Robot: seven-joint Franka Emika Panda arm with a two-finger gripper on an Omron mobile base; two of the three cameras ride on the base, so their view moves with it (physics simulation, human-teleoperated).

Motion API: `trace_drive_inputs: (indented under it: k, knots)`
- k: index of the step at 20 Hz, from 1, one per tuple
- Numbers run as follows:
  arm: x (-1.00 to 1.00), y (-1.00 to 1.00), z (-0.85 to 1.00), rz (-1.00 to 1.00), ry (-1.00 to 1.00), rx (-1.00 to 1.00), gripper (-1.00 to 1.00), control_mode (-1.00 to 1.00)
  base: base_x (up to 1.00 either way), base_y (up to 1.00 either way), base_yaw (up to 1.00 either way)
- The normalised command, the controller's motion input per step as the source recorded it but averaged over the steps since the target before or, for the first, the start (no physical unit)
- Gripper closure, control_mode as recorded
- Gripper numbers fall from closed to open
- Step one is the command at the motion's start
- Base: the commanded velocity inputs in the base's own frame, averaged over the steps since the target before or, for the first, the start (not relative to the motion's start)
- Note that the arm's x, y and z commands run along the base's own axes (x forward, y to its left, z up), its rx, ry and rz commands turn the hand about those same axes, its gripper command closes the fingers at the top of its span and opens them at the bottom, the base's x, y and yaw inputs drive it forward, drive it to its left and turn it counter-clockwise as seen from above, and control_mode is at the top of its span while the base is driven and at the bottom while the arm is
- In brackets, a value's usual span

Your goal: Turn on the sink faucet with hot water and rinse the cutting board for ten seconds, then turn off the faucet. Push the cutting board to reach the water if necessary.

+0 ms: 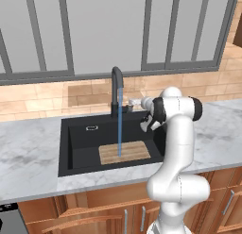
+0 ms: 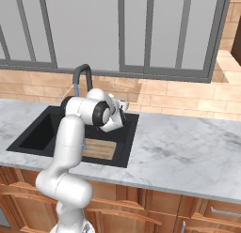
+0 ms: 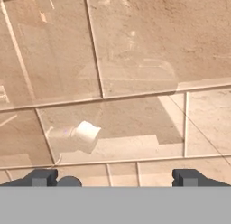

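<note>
The black gooseneck sink faucet stands behind the black sink. A thin blue stream of water falls from its spout onto the light-brown cutting board, which lies flat on the basin floor at the front right. My gripper hovers just right of the faucet's base, above the sink's back edge, and points at the wall. In the hand view the gripper is open with the faucet handle's dark round end between its fingertips, facing tan wall tiles.
White-grey marble counter runs to both sides of the sink. A tan tiled backsplash and a wide window rise behind the faucet. My arm reaches over the sink's right side.
</note>
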Motion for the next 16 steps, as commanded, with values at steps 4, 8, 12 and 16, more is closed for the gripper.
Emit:
trace_drive_inputs:
  k: [4,8,12,16]
  knots:
    - [-0.08,-0.26,0.02,0.0,0.06,0.0,-1.0,-1.0,0.0,0.0,0.0]
    - [-0.12,-0.11,0.25,0.0,0.04,0.02,-1.0,-1.0,0.0,0.0,0.0]
    - [-0.16,-0.05,0.4,0.0,0.04,0.04,-1.0,-1.0,0.0,0.0,0.0]
    - [-0.19,-0.15,0.47,0.0,0.05,0.05,-1.0,-1.0,0.0,0.0,0.0]
